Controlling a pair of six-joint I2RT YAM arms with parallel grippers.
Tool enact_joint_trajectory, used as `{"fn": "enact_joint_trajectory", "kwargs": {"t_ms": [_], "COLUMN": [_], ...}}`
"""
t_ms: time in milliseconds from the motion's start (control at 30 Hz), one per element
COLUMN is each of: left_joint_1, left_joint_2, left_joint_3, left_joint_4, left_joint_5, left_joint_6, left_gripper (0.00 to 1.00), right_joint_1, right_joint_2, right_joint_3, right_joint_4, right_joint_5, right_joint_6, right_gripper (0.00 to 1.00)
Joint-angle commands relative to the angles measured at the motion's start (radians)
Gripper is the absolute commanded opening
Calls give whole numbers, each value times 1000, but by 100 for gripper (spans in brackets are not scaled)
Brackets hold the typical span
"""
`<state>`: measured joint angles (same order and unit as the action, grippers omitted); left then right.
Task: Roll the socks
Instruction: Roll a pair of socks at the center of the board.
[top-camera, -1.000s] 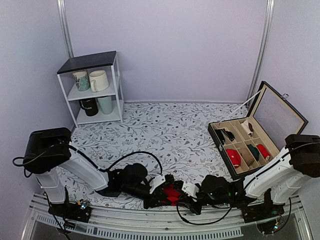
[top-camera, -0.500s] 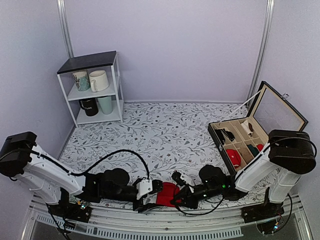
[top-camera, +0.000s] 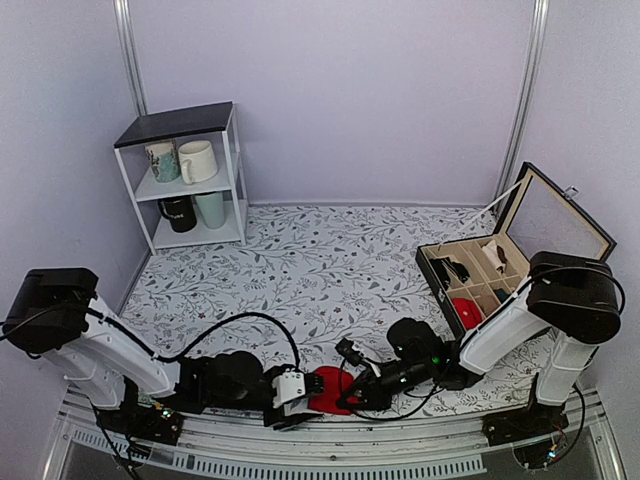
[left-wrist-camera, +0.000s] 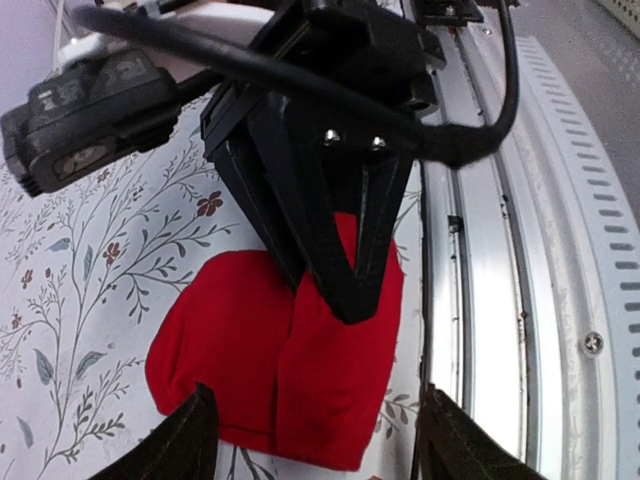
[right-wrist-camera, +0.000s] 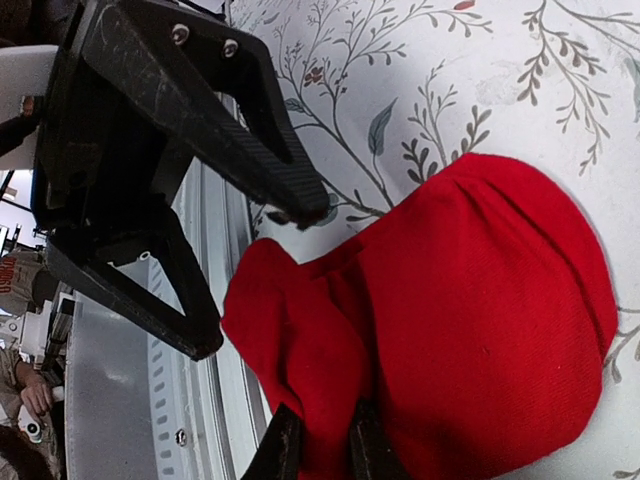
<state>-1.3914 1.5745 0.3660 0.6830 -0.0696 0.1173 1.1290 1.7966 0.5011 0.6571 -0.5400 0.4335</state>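
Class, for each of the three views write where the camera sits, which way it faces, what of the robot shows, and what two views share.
Top external: above and behind the bases, looking down over the table; both arms show.
Left wrist: on the left arm, looking along the open left gripper at the socks; the right gripper faces it.
Right wrist: on the right arm, looking the opposite way; its fingers pinch the socks.
Shared: both wrist views show the socks.

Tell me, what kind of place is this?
Probably a robot practice booth, dressed up like home: two arms bolted to a table handle red socks, with a mug shelf and a sock box nearby.
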Motion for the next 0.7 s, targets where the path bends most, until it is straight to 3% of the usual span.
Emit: {"fn": "enact_joint_trajectory", "kwargs": {"t_ms": [0, 167, 333, 433, 467, 667], "left_joint_1": [-16, -16, -17, -16, -16, -12], "left_joint_2": [53, 114, 149, 153, 153, 135], "left_joint_3": [44, 62, 74, 79, 82, 110], "left_joint_4": [45, 44, 32, 14, 3, -103], "left_joint_5": [5, 37, 29, 15, 9, 23], "left_joint_6": [36, 19, 0, -17, -23, -111], "left_gripper": [66, 50, 22, 11, 2, 0], "right_joint_1": [4, 4, 3, 3, 3, 3], "right_joint_2": [72, 75, 80, 79, 77, 47], "right_joint_3": [-33, -29, -24, -13, -9, 24], "right_joint_4": [-308, -325, -333, -342, -346, -376], "right_joint_5": [35, 34, 31, 28, 29, 53], "right_joint_6": [2, 2, -5, -12, -15, -26], "right_gripper": [12, 12, 12, 13, 13, 19]}}
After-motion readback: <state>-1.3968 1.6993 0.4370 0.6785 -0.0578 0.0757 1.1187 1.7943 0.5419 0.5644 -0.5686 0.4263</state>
